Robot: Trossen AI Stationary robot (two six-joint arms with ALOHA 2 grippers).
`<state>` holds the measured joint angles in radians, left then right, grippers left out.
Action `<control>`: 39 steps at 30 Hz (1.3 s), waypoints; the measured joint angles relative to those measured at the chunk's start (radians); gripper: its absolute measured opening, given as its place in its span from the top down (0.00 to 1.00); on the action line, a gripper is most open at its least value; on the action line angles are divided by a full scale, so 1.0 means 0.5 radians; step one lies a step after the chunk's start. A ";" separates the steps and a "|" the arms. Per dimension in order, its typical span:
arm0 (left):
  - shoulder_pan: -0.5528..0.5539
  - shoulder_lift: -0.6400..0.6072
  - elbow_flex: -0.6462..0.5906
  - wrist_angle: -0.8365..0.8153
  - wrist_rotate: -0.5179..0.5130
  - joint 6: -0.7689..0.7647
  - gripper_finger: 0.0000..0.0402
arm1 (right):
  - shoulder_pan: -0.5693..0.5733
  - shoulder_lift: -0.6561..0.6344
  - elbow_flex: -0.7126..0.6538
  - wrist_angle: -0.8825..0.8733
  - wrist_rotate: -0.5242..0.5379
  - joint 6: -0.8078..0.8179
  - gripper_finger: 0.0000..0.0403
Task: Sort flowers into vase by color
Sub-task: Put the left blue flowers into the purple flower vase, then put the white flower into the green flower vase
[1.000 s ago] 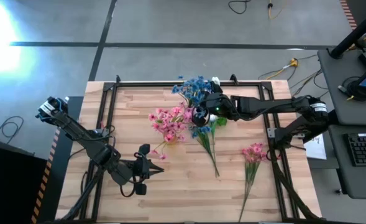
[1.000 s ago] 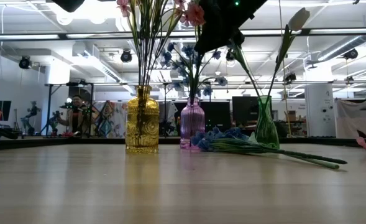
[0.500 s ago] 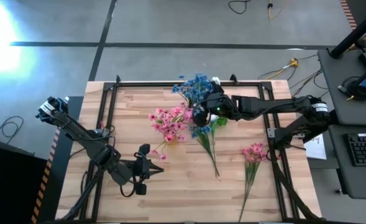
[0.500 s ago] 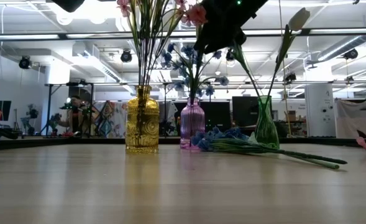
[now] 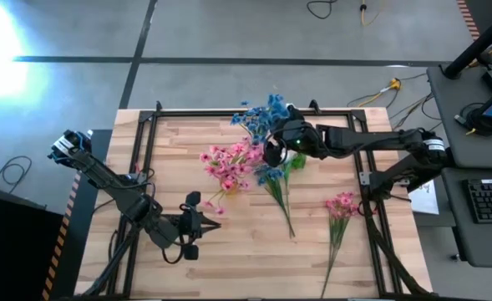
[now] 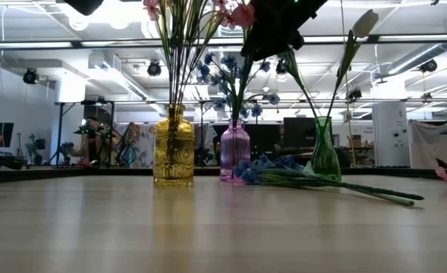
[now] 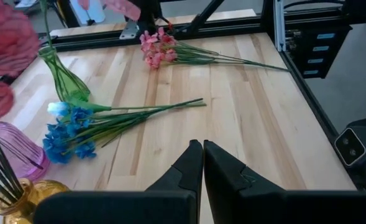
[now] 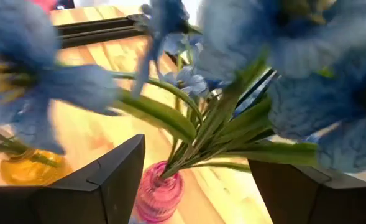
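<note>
Right end effector [image 5: 271, 152] now wider.

Yellow vase [image 6: 174, 148], purple vase [image 6: 234, 151], green vase [image 6: 325, 151] hold flowers [image 6: 223, 72].

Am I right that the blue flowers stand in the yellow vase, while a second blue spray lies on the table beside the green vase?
Not quite: the blue flowers stand in the pink vase, as the low view shows; the yellow vase holds pink blossoms. A second blue spray does lie on the table beside the green vase.
</note>
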<state>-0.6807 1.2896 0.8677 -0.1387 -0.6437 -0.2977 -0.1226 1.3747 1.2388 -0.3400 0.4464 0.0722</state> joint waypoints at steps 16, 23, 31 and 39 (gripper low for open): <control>0.000 0.000 0.000 -0.002 -0.004 0.000 1.00 | -0.005 0.052 -0.001 0.068 -0.220 -0.076 0.76; 0.000 0.000 0.000 -0.005 -0.003 0.000 1.00 | -0.005 0.112 -0.001 -0.013 -0.228 -0.047 0.85; 0.000 0.000 0.000 -0.023 -0.003 -0.001 1.00 | 0.075 0.105 0.006 -0.171 -0.211 -0.034 0.81; 0.000 0.000 0.000 -0.026 -0.005 -0.016 1.00 | 0.148 0.075 0.120 -0.611 -0.189 0.206 0.74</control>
<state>-0.6807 1.2896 0.8677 -0.1516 -0.6460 -0.3060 -0.0488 1.4121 1.2989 -0.6456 0.3520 0.1752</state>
